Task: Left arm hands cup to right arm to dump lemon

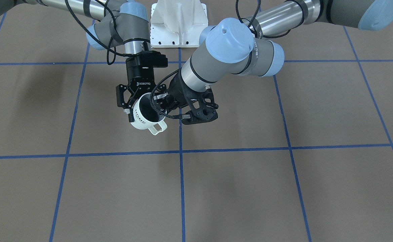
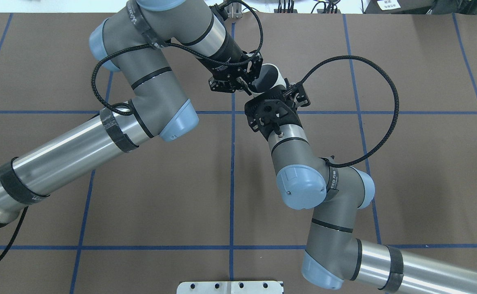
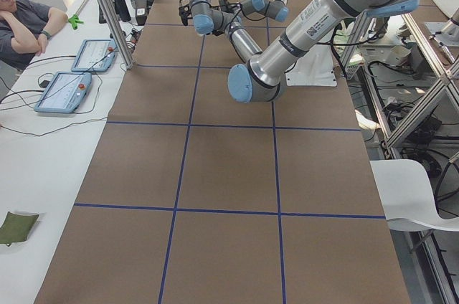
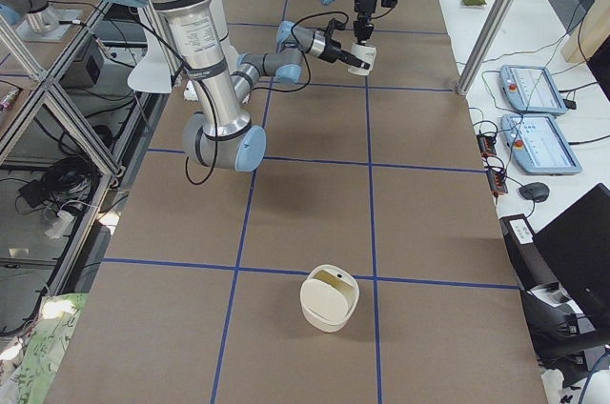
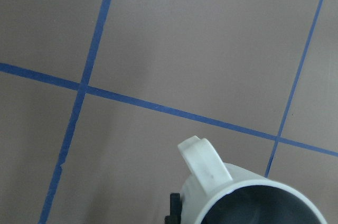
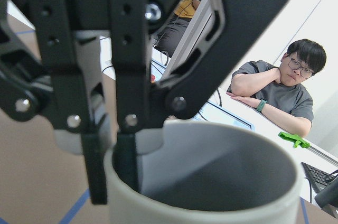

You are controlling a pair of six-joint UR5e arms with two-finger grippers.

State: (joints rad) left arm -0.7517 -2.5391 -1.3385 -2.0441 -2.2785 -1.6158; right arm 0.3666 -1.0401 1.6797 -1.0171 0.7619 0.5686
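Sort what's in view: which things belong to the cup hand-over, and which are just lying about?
In the job: cup, pinched at its rim by the left hand; right hand around it; lemon not visible.
Lying about: cream tub (maybe the dump target), teach pendants, green cloth.

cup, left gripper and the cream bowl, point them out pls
cup [image 1: 142,121]: front-facing view, white outer wall below the lettering.
left gripper [image 6: 112,184]: right wrist view, between its fingertips at the cup's rim.
bowl [image 4: 329,316]: right side view, near outer wall.
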